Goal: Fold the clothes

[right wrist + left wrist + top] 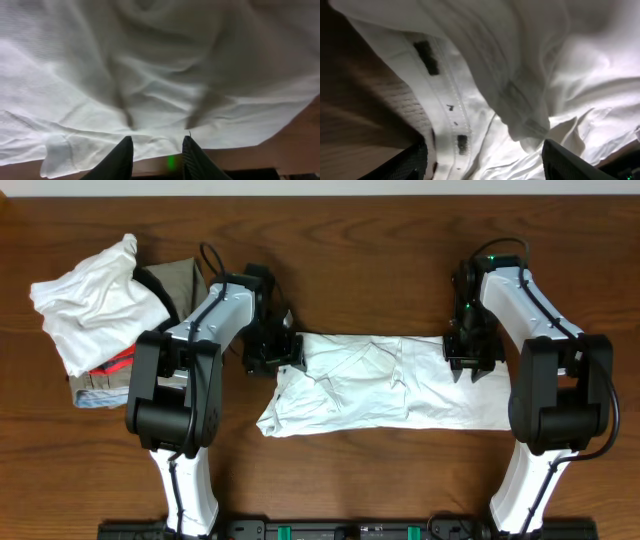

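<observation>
**White shirt (385, 385) stretched flat between two grippers, ready for a fold**

Left gripper (482, 157): the jaws stand wide apart, one dark finger (412, 162) at each lower corner of the wrist view. Cloth lies in the gap between them, but nothing is pinched. The stitched band with its dark label sits just ahead of the fingers, so this gripper is at the shirt's far left corner.

Right gripper (157, 147): the jaws are parted only narrowly, with bare table visible between them. The tips meet the hem at the shirt's far right edge. Whether they press on the fabric or sit just over it cannot be told, and no fold of cloth is caught between them.

The shirt lies lengthwise across the middle of the wooden table (380, 250), creased and already folded into a narrow, layered strip. The grippers sit at opposite ends of its far edge. This placement suggests a paired pinch, lifting that edge and drawing it toward the near side.

Well apart, by the left arm, is a pile: a crumpled white garment (95, 305) on an olive one (185, 280), with red (122, 360) and striped (95, 392) fabric below. These presumably await folding.
</observation>
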{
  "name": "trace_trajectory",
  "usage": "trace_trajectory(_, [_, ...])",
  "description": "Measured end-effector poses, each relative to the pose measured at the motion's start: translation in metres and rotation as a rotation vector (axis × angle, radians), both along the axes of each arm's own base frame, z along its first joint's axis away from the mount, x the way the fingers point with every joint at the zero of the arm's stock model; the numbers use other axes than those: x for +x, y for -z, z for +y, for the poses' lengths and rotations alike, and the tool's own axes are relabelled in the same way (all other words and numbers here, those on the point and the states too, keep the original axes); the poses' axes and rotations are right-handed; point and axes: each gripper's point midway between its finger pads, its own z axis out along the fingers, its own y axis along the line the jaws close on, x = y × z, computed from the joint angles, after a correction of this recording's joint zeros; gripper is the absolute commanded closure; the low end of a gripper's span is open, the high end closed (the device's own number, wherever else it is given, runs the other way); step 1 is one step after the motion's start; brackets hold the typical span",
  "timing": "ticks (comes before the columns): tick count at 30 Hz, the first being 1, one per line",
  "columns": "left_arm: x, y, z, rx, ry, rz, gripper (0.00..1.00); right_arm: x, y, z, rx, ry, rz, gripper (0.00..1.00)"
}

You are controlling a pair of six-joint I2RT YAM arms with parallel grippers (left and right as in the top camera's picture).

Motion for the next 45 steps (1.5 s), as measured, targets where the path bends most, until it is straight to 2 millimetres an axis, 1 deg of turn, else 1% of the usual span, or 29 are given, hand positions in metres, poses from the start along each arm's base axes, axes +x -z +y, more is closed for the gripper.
trace_trajectory(4, [-0.001,-0.001,-0.003,-0.017,-0.003,0.005,0.26,0.0,0.0,0.001,0.007,0.003,0.001,0.69])
trace_trajectory(5, [-0.001,-0.001,-0.004,-0.023,-0.004,0.007,0.24,0.0,0.0,0.001,0.007,0.003,0.001,0.69])
trace_trajectory(6, [-0.002,-0.002,-0.005,-0.031,-0.005,0.01,0.17,0.0,0.0,0.001,0.007,0.003,0.001,0.69])
trace_trajectory(9, [-0.001,-0.004,-0.007,-0.047,-0.012,0.013,0.08,0.0,0.0,0.002,0.01,0.003,0.002,0.69])
trace_trajectory(11, [0.001,-0.005,-0.004,-0.041,-0.021,0.009,0.05,0.0,0.0,0.002,0.01,0.003,0.001,0.69])
trace_trajectory(14, [0.011,-0.007,0.009,-0.008,-0.045,-0.032,0.04,0.0,0.0,0.002,0.01,0.003,0.002,0.69])
trace_trajectory(16, [0.022,-0.014,0.017,0.003,-0.06,-0.085,0.04,0.0,0.0,0.002,0.01,0.003,0.002,0.69])
trace_trajectory(18, [0.031,-0.028,0.021,0.008,-0.071,-0.145,0.04,0.0,0.0,0.002,0.012,0.004,0.002,0.69])
trace_trajectory(19, [0.033,-0.037,0.02,0.007,-0.074,-0.171,0.05,0.0,0.0,0.003,0.015,0.005,0.001,0.69])
trace_trajectory(21, [0.038,-0.05,0.015,-0.004,-0.075,-0.212,0.05,0.0,0.0,0.004,0.022,0.008,0.0,0.69])
trace_trajectory(22, [0.041,-0.056,0.009,-0.018,-0.077,-0.233,0.05,0.0,0.0,0.005,0.025,0.009,0.0,0.69])
trace_trajectory(24, [0.046,-0.06,-0.005,-0.052,-0.077,-0.258,0.05,0.0,0.0,0.005,0.029,0.011,0.0,0.69])
trace_trajectory(26, [0.049,-0.06,-0.018,-0.081,-0.085,-0.277,0.05,-0.001,0.0,0.006,0.031,0.011,0.003,0.69])
trace_trajectory(28, [0.047,-0.057,-0.028,-0.097,-0.094,-0.27,0.05,-0.001,0.0,0.006,0.031,0.012,0.004,0.69])
trace_trajectory(31, [0.04,-0.048,-0.036,-0.108,-0.116,-0.247,0.05,-0.002,-0.001,0.006,0.031,0.011,0.01,0.69])
trace_trajectory(39, [0.028,-0.03,-0.035,-0.098,-0.16,-0.202,0.05,-0.003,-0.001,0.006,0.032,0.009,0.012,0.7])
trace_trajectory(42, [0.029,-0.028,-0.036,-0.102,-0.168,-0.207,0.05,-0.003,-0.001,0.006,0.032,0.008,0.012,0.7])
trace_trajectory(45, [0.034,-0.027,-0.039,-0.113,-0.174,-0.233,0.05,-0.003,-0.001,0.006,0.032,0.008,0.015,0.7])
